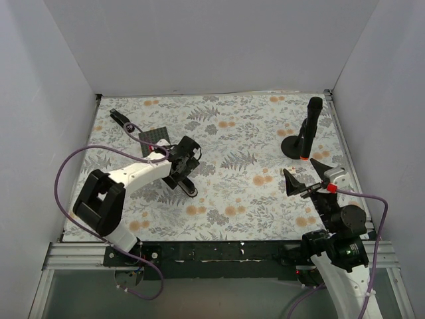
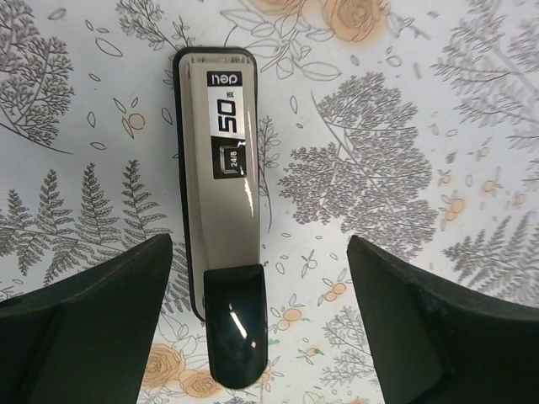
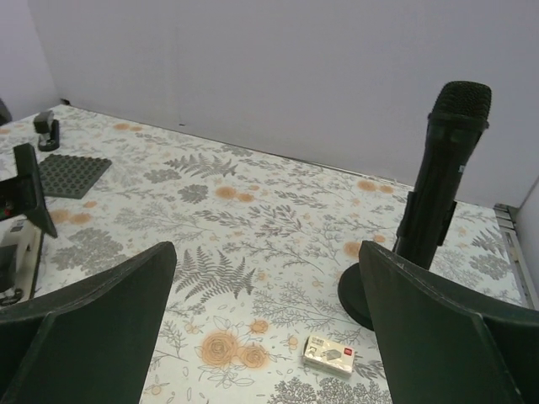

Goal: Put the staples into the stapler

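Observation:
The stapler (image 2: 221, 210) lies closed on the flowered cloth, with a silver top plate and a glossy black end. My left gripper (image 2: 261, 320) hangs open just over it, fingers well apart on either side and touching nothing. From above, the stapler (image 1: 188, 189) shows as a dark sliver under the left gripper (image 1: 183, 174). The staples' small whitish box (image 3: 328, 354) rests flat on the cloth near the stand's base, in front of my right gripper (image 3: 265, 320), which is open and empty. The right gripper (image 1: 305, 174) sits at the table's right side. The loose staples themselves are not in view.
A tall black stand (image 1: 302, 133) with a round base rises at the back right, also in the right wrist view (image 3: 438, 194). A dark studded mat (image 1: 154, 137) lies at the back left, with a small black object (image 1: 118, 114) beyond it. White walls enclose three sides.

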Controlling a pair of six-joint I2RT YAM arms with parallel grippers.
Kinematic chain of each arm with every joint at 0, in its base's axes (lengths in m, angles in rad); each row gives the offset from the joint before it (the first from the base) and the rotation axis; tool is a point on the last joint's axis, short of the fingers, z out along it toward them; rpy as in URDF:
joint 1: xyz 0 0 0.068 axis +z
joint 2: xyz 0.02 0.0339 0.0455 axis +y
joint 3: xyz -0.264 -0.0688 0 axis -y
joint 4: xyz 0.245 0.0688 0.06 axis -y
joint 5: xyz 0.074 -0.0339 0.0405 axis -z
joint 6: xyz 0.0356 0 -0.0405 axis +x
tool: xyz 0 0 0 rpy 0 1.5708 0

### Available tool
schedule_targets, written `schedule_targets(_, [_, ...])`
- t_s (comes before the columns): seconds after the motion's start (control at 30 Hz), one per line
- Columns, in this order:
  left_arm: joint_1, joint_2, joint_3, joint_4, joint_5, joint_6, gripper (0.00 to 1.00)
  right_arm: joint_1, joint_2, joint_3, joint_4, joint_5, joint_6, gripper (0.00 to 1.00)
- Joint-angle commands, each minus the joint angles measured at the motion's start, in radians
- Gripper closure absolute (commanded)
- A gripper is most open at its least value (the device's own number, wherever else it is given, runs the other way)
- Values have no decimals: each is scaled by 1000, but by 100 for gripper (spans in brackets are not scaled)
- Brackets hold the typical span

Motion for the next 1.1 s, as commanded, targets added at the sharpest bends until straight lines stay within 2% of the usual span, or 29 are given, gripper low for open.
schedule_targets(0.0, [0,-151,12,-7,-93,-256,10,5,45,102,-7,-141,-8,2])
schedule_targets(0.07, [0,-231,-7,20,-122,-191,7,5,92,138,-43,-171,-5,2])
schedule_targets(0.1, [0,-257,-14,31,-154,-105,2,5,144,174,-83,-202,-2,2])
schedule_targets(0.27, [0,-513,-126,257,-214,306,2,5,321,291,-192,-401,-8,2])
schedule_targets(0.3, [0,-550,-146,300,-193,500,2,5,379,308,-203,-428,8,2])
schedule_targets(0.4, [0,-708,-249,477,-118,761,2,5,467,334,-234,-480,31,2])
schedule_targets(0.43, [0,-752,-278,540,-29,904,2,5,485,331,-228,-491,55,2])
schedule_targets(0.53, [0,-878,-368,601,85,1082,2,5,559,327,-208,-509,133,2])
schedule_targets(0.63, [0,-940,-434,624,122,1132,2,6,635,334,-206,-508,196,2])
schedule_targets(0.77, [1,-960,-510,677,139,1158,2,6,734,380,-324,-381,219,2])
schedule_targets(0.87, [1,-949,-482,631,101,1141,2,6,810,385,-392,-262,229,2])
schedule_targets(1.07, [1,-969,-499,597,82,1135,2,10,930,383,-375,79,273,2])
